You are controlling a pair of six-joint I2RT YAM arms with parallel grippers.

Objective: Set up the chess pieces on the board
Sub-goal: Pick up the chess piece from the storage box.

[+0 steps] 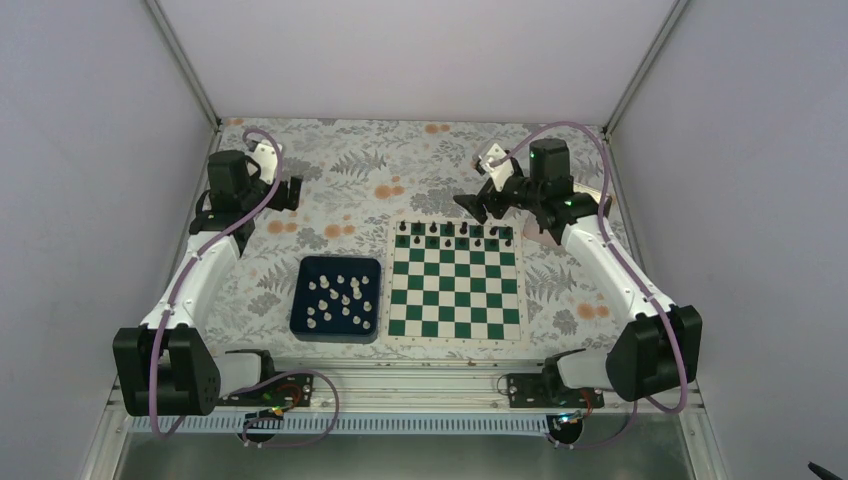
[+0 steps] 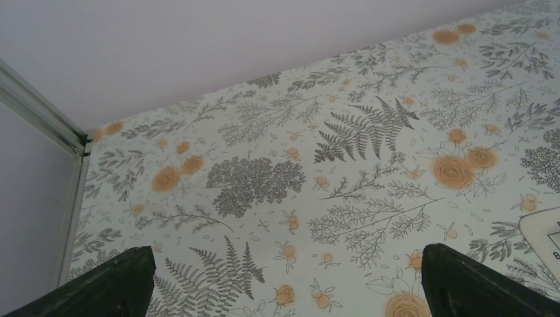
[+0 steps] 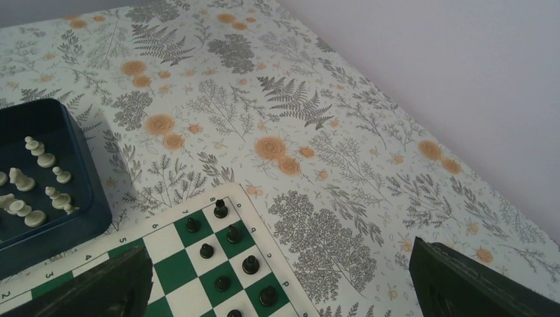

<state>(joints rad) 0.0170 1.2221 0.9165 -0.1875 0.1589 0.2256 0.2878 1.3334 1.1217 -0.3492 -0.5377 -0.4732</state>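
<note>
Pinch tiny cream chess pieces (image 1: 345, 298) mid-body: probably light, rigid, slippery, tippy. Spread wide, empty: left pincer (image 2: 285, 254), right pincer (image 3: 280, 251).

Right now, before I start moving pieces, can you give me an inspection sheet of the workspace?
Surface: floral cloth, lying flat.
Job's things: board flat, right of centre, near rows bare; white chess pieces all in the navy tray to its left, none on the board.
Clutter: black pieces stand along the board's far edge; another object at right, partly hidden behind the right arm.
Grippers: left gripper open, empty, over bare cloth at far left; right gripper open, empty, by the board's far edge.
Cables: purple cable loops along each arm, off the board.
Surroundings: pale walls on three sides; metal frame posts at the far corners.
</note>
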